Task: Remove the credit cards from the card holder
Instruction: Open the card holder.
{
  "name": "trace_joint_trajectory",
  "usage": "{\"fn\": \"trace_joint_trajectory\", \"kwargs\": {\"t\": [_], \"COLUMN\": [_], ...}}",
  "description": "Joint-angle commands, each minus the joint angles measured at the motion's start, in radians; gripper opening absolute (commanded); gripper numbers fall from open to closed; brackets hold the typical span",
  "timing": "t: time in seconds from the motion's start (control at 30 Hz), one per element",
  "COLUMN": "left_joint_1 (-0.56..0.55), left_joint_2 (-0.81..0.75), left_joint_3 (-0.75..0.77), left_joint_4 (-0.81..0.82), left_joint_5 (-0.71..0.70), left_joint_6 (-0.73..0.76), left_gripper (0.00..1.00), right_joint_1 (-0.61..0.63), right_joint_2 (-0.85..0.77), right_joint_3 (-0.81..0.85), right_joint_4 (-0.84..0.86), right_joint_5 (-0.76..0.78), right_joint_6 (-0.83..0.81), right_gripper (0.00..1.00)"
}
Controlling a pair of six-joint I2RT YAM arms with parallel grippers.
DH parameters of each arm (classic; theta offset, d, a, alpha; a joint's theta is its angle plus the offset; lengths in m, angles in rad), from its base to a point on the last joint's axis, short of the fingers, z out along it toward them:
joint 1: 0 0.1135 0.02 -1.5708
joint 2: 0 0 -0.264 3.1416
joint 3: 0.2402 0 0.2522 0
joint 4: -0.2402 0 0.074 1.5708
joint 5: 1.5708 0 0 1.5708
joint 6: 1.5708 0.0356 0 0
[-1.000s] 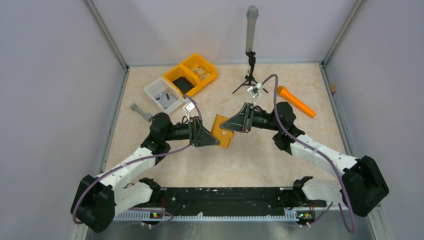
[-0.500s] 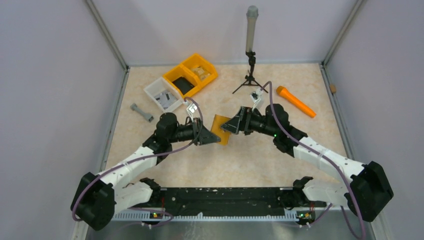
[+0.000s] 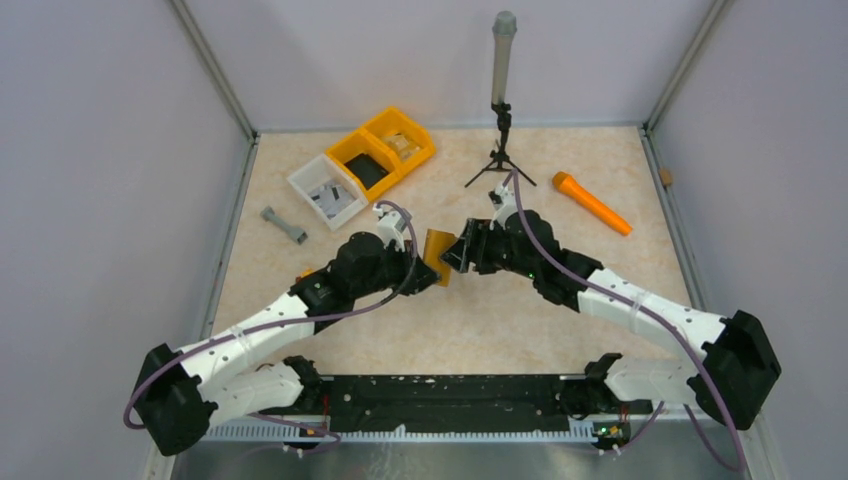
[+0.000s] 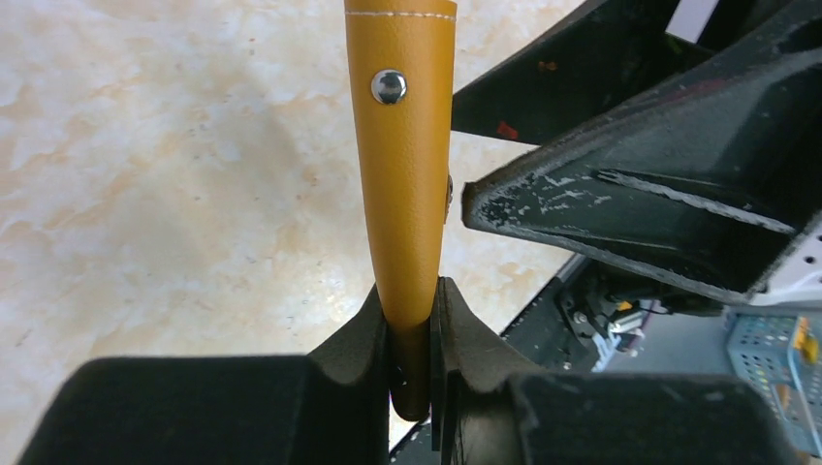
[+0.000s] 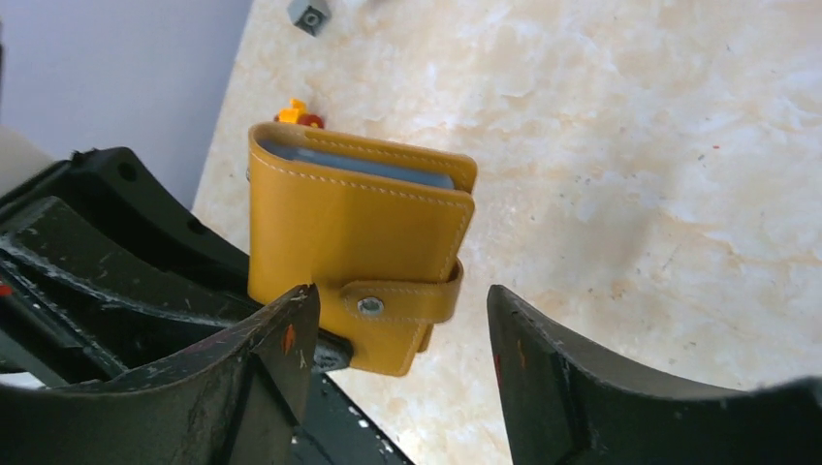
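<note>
The tan mustard card holder (image 3: 437,257) hangs above the middle of the table, closed, its snap strap (image 5: 402,302) fastened. My left gripper (image 4: 412,300) is shut on the holder's lower edge (image 4: 402,194), pinching it between both fingers. My right gripper (image 5: 399,295) stands open just beside it, one finger on each side of the strap end, neither pressing on it. The pale grey edges of the credit cards (image 5: 359,165) show inside the holder's top opening. In the top view the two grippers meet at the holder, the left (image 3: 424,270) and the right (image 3: 458,254).
Two orange bins (image 3: 385,148) and a white bin (image 3: 328,188) sit at the back left. An orange stick (image 3: 592,202) lies at the back right, near a tripod stand (image 3: 500,100). A grey part (image 3: 283,224) lies at the left.
My left gripper has shut on the card holder and my right gripper has let go of it and opened. The holder has turned more edge-on to the top camera.
</note>
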Motion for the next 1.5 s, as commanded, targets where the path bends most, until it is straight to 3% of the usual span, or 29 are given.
{"fn": "trace_joint_trajectory", "kwargs": {"t": [0.0, 0.1, 0.67, 1.13, 1.47], "left_joint_1": [-0.018, -0.021, -0.024, -0.025, -0.025], "left_joint_2": [-0.015, -0.013, -0.017, -0.058, -0.061], "left_joint_3": [0.051, 0.054, 0.032, 0.051, 0.085], "left_joint_4": [-0.013, -0.016, 0.041, 0.010, -0.093], "left_joint_5": [-0.121, -0.121, -0.056, -0.092, -0.234], "left_joint_6": [0.041, 0.047, 0.014, 0.003, 0.006], "left_gripper": [0.00, 0.00, 0.00, 0.00, 0.00], "right_joint_1": [0.021, 0.027, 0.052, 0.052, 0.061], "right_joint_2": [0.024, 0.033, 0.067, 0.154, 0.250], "right_joint_3": [0.071, 0.067, 0.049, 0.150, 0.287], "right_joint_4": [-0.076, -0.063, 0.068, -0.184, -0.432], "right_joint_5": [0.065, 0.055, 0.024, 0.168, 0.296], "right_joint_6": [-0.031, -0.022, 0.009, -0.064, -0.157], "right_gripper": [0.69, 0.72, 0.71, 0.37, 0.29]}}
